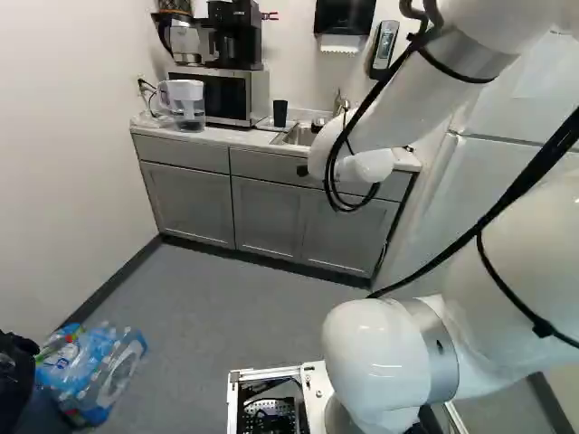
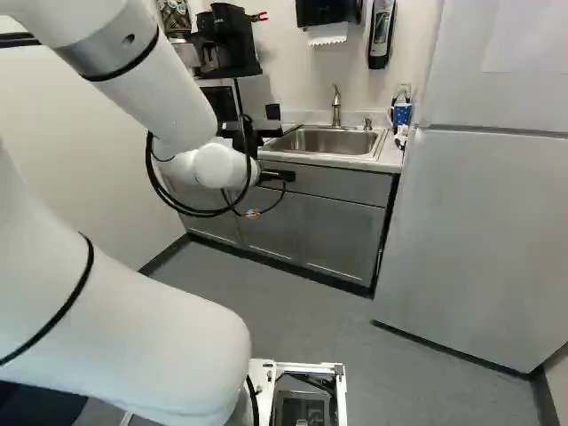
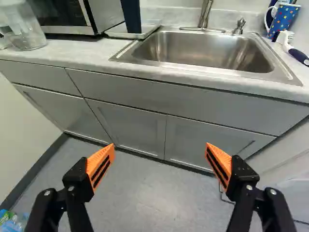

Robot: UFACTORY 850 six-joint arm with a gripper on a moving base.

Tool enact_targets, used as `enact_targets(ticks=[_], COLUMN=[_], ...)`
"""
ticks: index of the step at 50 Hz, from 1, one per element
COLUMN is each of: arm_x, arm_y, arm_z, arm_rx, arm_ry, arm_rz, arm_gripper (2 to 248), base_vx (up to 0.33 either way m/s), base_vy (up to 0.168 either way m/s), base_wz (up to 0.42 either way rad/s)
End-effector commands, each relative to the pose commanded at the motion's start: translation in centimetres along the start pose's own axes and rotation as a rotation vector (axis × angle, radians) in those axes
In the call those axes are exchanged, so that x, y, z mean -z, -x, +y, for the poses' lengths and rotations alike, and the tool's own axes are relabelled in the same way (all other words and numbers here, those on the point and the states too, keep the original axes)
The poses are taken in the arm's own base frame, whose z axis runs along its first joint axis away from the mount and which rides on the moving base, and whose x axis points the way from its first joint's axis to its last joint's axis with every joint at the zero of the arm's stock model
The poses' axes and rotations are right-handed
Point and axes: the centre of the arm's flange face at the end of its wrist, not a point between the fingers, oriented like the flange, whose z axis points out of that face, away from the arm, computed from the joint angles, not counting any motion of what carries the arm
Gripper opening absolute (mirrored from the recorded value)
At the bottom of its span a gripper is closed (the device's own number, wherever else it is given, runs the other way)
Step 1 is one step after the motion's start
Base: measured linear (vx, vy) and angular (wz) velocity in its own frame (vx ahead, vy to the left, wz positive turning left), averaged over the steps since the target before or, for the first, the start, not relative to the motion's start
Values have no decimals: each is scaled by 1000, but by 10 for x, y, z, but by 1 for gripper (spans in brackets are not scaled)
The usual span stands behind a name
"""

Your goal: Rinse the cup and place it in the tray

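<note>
My gripper point(image 2: 277, 176) hangs in front of the counter cabinets in the right base view, its fingers hard to make out. In the wrist view the gripper point(image 3: 160, 146) is open, with its orange pads wide apart and nothing between them. A dark cup point(image 1: 280, 113) stands on a flat white tray point(image 1: 265, 125) left of the sink. The wrist view shows the lower part of that cup point(image 3: 131, 15) on the tray point(image 3: 126, 33), ahead of the gripper. The steel sink point(image 2: 328, 142) has a faucet point(image 2: 336, 106) behind it.
A microwave point(image 1: 222, 95) and water pitcher point(image 1: 184, 101) stand left of the tray. Right of the sink are a dotted blue mug point(image 3: 282, 21) and a brush point(image 3: 295, 52). A refrigerator point(image 2: 479, 240) flanks the cabinets point(image 3: 130, 125). Wrapped bottles point(image 1: 95, 366) lie on the floor.
</note>
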Motion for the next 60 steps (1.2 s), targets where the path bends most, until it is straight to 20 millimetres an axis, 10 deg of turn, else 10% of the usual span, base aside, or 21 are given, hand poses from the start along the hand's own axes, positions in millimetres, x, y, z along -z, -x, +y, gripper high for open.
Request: enact_targets(ticks=[60], arm_x=[36], arm_y=[104], arm_z=[-11], arm_rx=[22], arm_ry=[-47], arm_rz=[144], arm_gripper=[247], base_vx=[0], base_vy=[0], base_wz=[0])
